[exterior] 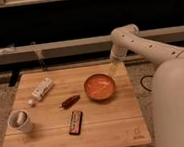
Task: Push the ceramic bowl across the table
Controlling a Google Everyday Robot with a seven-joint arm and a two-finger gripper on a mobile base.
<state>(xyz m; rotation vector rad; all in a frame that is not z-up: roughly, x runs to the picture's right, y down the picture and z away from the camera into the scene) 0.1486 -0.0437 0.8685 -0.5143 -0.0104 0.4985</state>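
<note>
Hanging over the far right part of the bench [108, 124], the end effector [113, 66] is well above the far rim of the ceramic bowl [100, 87]; whether it is apart or together cannot be told. The bowl lies right of centre, nearer the far edge. A dark brown item [70, 101] lies to its left, a white tube [41, 89] toward the far left corner, a dark packet [76, 122] toward the near edge, and a white cup [20, 121] by the left edge.

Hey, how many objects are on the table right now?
5: ceramic bowl right of centre, white tube back left, white cup front left, reddish-brown item mid-table, dark packet before it. None looks hidden. The gripper hovers well above the bowl's far rim.
</note>
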